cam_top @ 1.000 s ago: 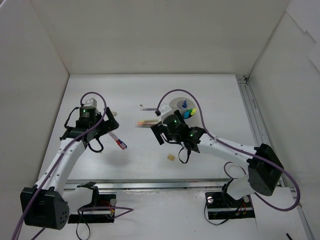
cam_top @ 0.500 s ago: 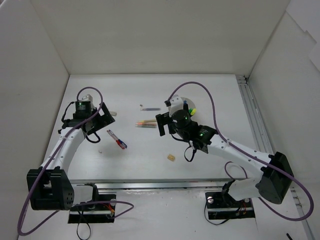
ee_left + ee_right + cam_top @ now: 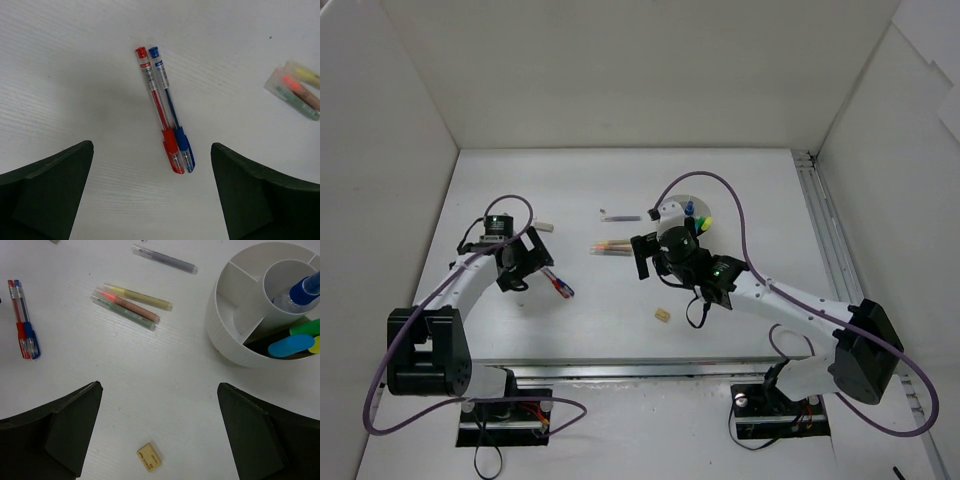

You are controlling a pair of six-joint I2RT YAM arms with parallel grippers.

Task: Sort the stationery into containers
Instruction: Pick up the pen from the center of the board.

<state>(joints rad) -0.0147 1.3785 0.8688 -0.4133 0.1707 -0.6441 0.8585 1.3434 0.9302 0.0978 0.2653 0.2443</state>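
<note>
A red pen (image 3: 159, 107) and a blue pen (image 3: 172, 110) lie side by side on the table; they also show in the top view (image 3: 557, 283). My left gripper (image 3: 151, 146) is open and empty, hovering just short of their capped ends. My right gripper (image 3: 160, 387) is open and empty above the table. The white round organizer (image 3: 225, 335) is ahead to its right. It holds a blue-capped marker (image 3: 300, 290) and green (image 3: 305, 327), blue (image 3: 290, 345) and yellow (image 3: 316, 345) highlighters. Pastel pencils (image 3: 130, 305) and a beige eraser (image 3: 149, 457) lie loose.
A thin grey pen (image 3: 165, 259) lies beyond the pencils. A small pale item (image 3: 542, 226) lies by the left wrist. In the top view my right arm (image 3: 720, 272) hides most of the organizer (image 3: 692, 206). White walls enclose the table, and a metal rail (image 3: 825, 240) runs along its right edge.
My left wrist has swung round and its gripper has come down towards the red and blue pens. My right gripper has shifted slightly toward the far side and now covers more of the organizer.
</note>
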